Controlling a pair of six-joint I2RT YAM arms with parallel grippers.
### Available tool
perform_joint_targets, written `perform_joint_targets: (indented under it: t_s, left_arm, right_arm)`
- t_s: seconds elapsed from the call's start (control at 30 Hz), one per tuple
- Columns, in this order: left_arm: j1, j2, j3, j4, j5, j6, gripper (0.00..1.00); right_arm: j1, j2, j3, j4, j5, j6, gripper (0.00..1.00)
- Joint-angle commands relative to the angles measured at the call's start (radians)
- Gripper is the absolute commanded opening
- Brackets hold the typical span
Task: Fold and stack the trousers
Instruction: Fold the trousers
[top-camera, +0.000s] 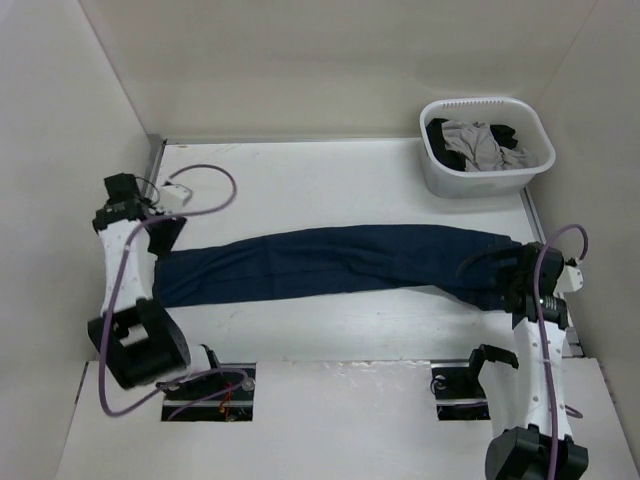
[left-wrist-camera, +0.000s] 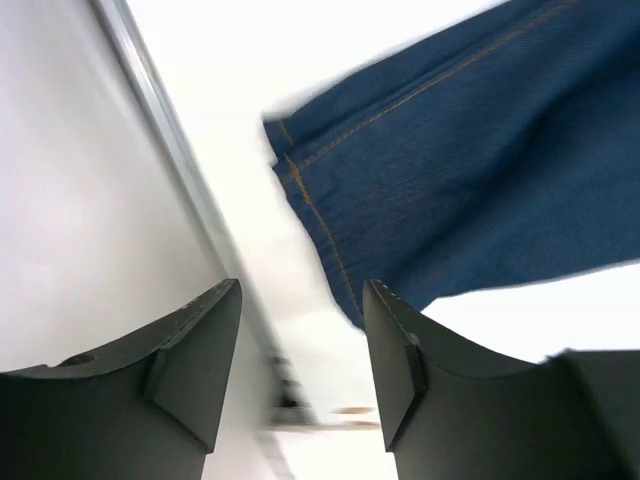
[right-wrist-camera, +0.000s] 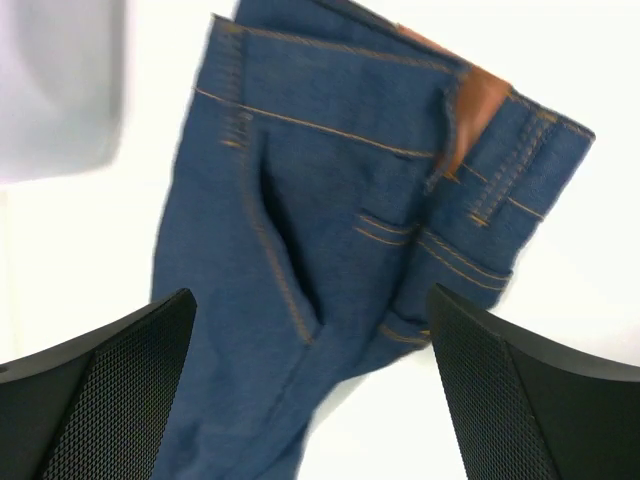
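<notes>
The trousers (top-camera: 330, 262) are dark navy jeans lying stretched across the table, legs folded together, hems at the left, waist at the right. My left gripper (top-camera: 165, 232) hovers at the hem end, open and empty; the left wrist view shows the hem (left-wrist-camera: 440, 170) just beyond my fingers (left-wrist-camera: 400, 370). My right gripper (top-camera: 500, 272) hovers over the waist end, open and empty. The right wrist view shows the waistband, pocket stitching and a brown leather patch (right-wrist-camera: 478, 100) between my spread fingers (right-wrist-camera: 500, 400).
A white laundry basket (top-camera: 487, 172) with grey and black clothes stands at the back right. A metal rail (top-camera: 155, 160) edges the table on the left, with white walls all round. A purple cable (top-camera: 205, 190) loops by the left arm.
</notes>
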Motion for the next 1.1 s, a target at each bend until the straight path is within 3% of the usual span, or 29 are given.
perform_joint_targets:
  t_s: [0.0, 0.07, 0.2, 0.37, 0.5, 0.77, 0.83, 0.9, 0.93, 1.0, 1.07]
  left_arm:
    - [-0.151, -0.138, -0.115, -0.109, 0.031, 0.300, 0.50]
    - [-0.277, -0.174, -0.213, -0.123, 0.020, 0.372, 0.50]
    - [-0.527, -0.150, -0.289, -0.005, -0.004, 0.377, 0.53]
    - [-0.790, -0.067, -0.303, 0.072, -0.036, 0.348, 0.55]
    - [-0.908, -0.033, -0.387, 0.147, -0.081, 0.328, 0.55]
    - [-0.991, 0.048, -0.508, 0.317, -0.139, 0.276, 0.51]
    - [-0.990, 0.110, -0.522, 0.363, -0.168, 0.271, 0.39]
    - [-0.967, 0.175, -0.524, 0.394, -0.184, 0.254, 0.15]
    - [-0.951, 0.189, -0.522, 0.403, -0.185, 0.254, 0.10]
    - [-0.901, 0.197, -0.521, 0.423, -0.193, 0.265, 0.01]
    - [-0.837, 0.165, -0.509, 0.406, -0.197, 0.302, 0.00]
  right_arm:
    - [-0.002, -0.037, -0.018, -0.155, 0.051, 0.018, 1.00]
    - [0.009, -0.069, -0.098, -0.158, 0.038, 0.131, 1.00]
    - [0.038, -0.022, -0.201, -0.077, 0.014, 0.299, 1.00]
    - [0.035, 0.136, -0.195, 0.094, 0.024, 0.282, 1.00]
    - [0.004, 0.224, -0.181, 0.161, 0.039, 0.240, 1.00]
    - [-0.077, 0.181, -0.120, 0.169, 0.033, 0.143, 0.54]
    - [-0.100, 0.161, -0.092, 0.148, 0.039, 0.105, 0.34]
    - [-0.123, 0.160, -0.064, 0.134, 0.042, 0.072, 0.14]
    - [-0.126, 0.160, -0.048, 0.131, 0.050, 0.062, 0.08]
    - [-0.129, 0.164, -0.006, 0.129, 0.050, 0.045, 0.07]
    - [-0.131, 0.166, 0.031, 0.123, 0.033, 0.028, 0.11]
